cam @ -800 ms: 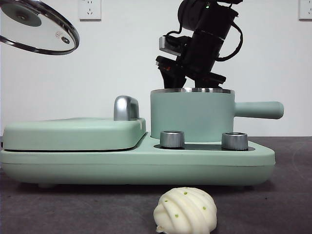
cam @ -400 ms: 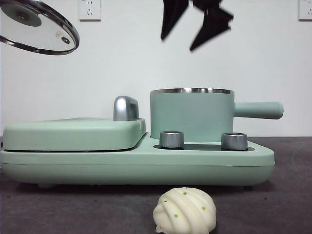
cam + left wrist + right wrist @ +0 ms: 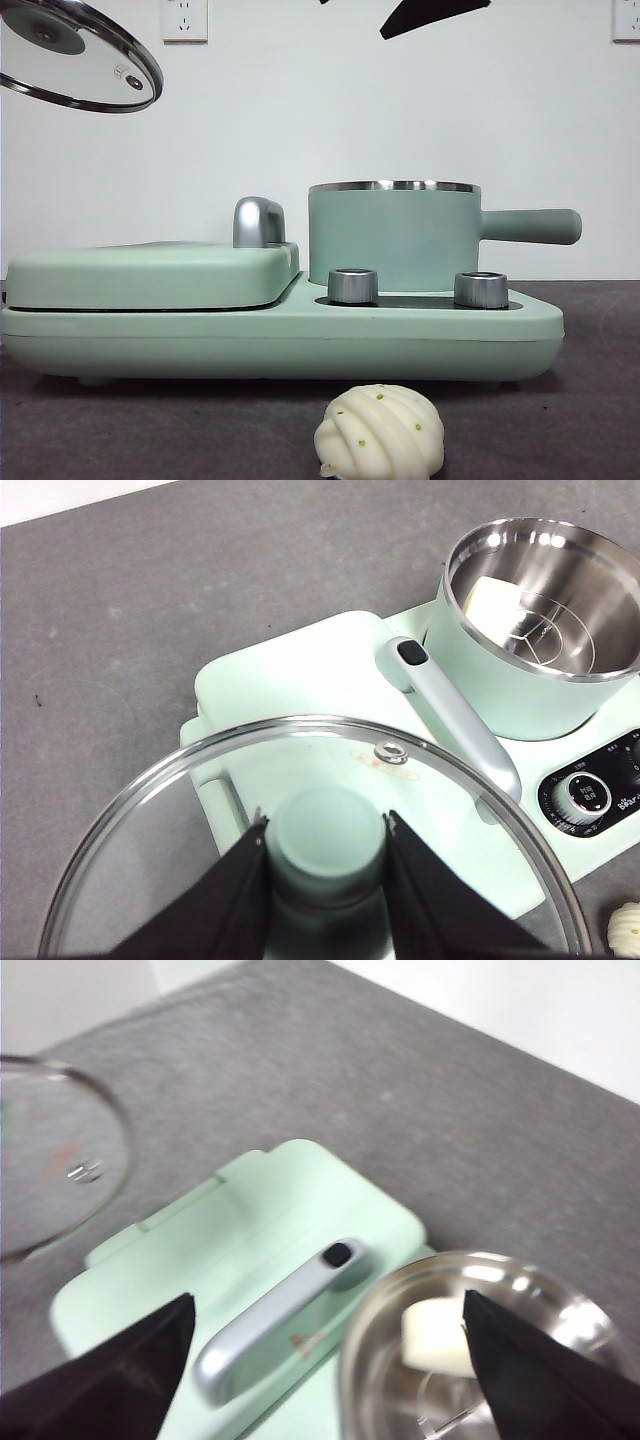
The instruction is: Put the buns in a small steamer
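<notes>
Small steamer [image 3: 393, 236] sits uncovered on the right part of the mint green cooker base [image 3: 280, 335], its straight side handle [image 3: 530, 226] pointing away from the griddle lid [image 3: 150, 274]. The griddle lid lies flat just beside the steamer, and its silver handle [image 3: 455, 720] ends close to the steamer's wall.

Smooth rectangular bun [image 3: 497, 607] lies inside the steamer, against the steel wall on the griddle-lid side; also seen from the right wrist [image 3: 438, 1336]. Round ridged bun [image 3: 380, 432] with green specks rests on the dark counter [image 3: 150, 430], in front of the cooker base, below the steamer and apart from it.

Left gripper [image 3: 325, 845] is clamped on the green knob [image 3: 326, 842] of the glass lid [image 3: 78, 55], holding the lid tilted in the air well off to the griddle-lid side of the steamer.

Right gripper [image 3: 325, 1335] hangs above the steamer with jaws spread wide and nothing between them; only black tips show in the front view.
</notes>
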